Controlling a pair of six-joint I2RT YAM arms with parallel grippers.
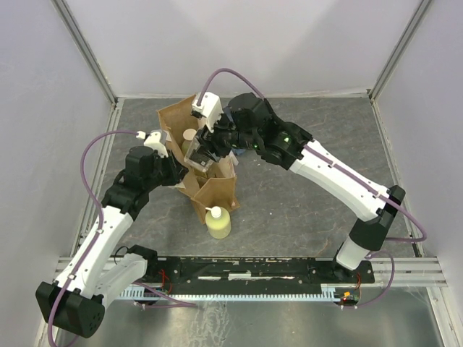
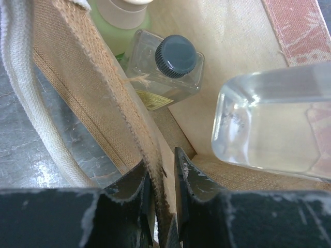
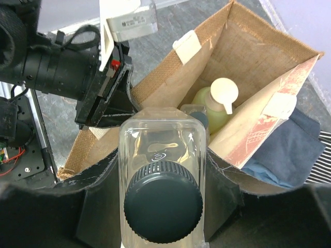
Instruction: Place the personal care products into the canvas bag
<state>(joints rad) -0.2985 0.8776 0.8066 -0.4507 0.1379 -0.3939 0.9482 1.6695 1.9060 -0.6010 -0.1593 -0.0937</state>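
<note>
Right claw (image 3: 163,173) of mine is closed partway on a clear square bottle (image 2: 269,121), one finger on each flat side. The dark cap points back at my wrist and the base points away, down at the open mouth of the canvas bag (image 3: 258,57). So the bottle's long axis pretty much lines up with the drop, and the bag sits straight ahead of the claw, not off to one side. My left claw (image 2: 163,175) is nearly shut, pinching the bag's wall so the mouth gapes. The green bottle (image 3: 209,111) and the other clear bottle (image 2: 165,67) are already down inside, so I'd guess the free spot is nearer my left claw. The yellow pump bottle (image 1: 218,223) stands on the table (image 1: 304,210) just beside the bag, not in yet.
</note>
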